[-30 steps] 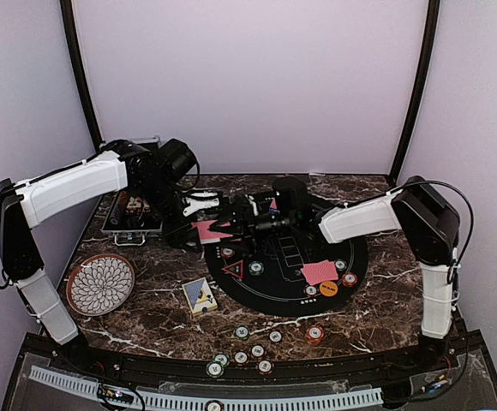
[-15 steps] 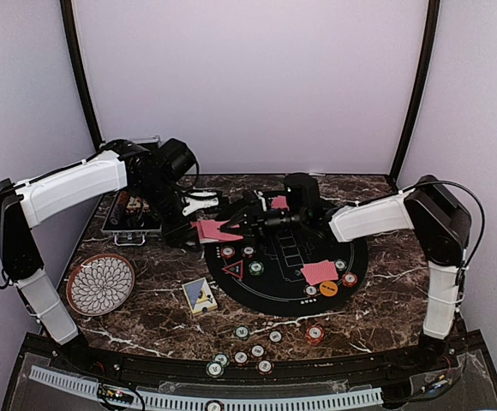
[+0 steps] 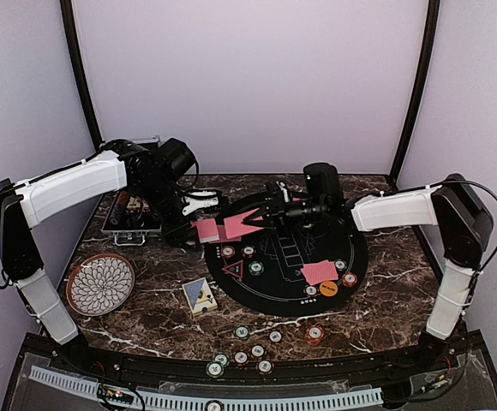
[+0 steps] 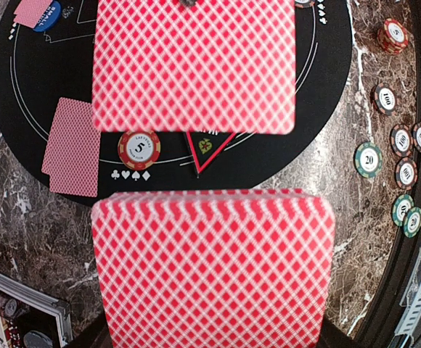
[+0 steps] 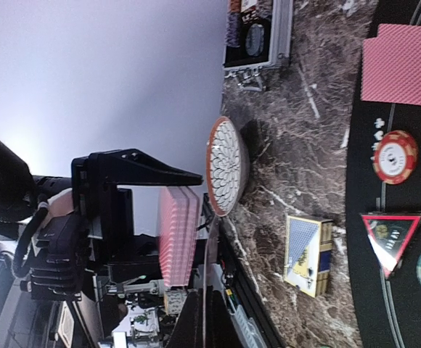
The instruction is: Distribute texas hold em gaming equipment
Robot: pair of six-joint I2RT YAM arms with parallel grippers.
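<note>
1. Top view: the left fingers (image 3: 194,231), arm arched in from 9 o'clock, clamp the deck (image 3: 206,229) at the black mat's (image 3: 270,295) 10 o'clock edge. The right fingers (image 3: 261,219), arm stretched low from 3 o'clock, pinch a single card (image 3: 236,226).
2. Left wrist view: the card (image 4: 194,65) hangs at the deck's (image 4: 214,268) 12 o'clock, above the red triangle (image 4: 205,145). A level, steady pull toward an unserved seat looks best.
3. Right wrist view: the deck (image 5: 178,235) stands edge-on at 9 o'clock in the left fingers (image 5: 134,168), which should hold firm.
</note>
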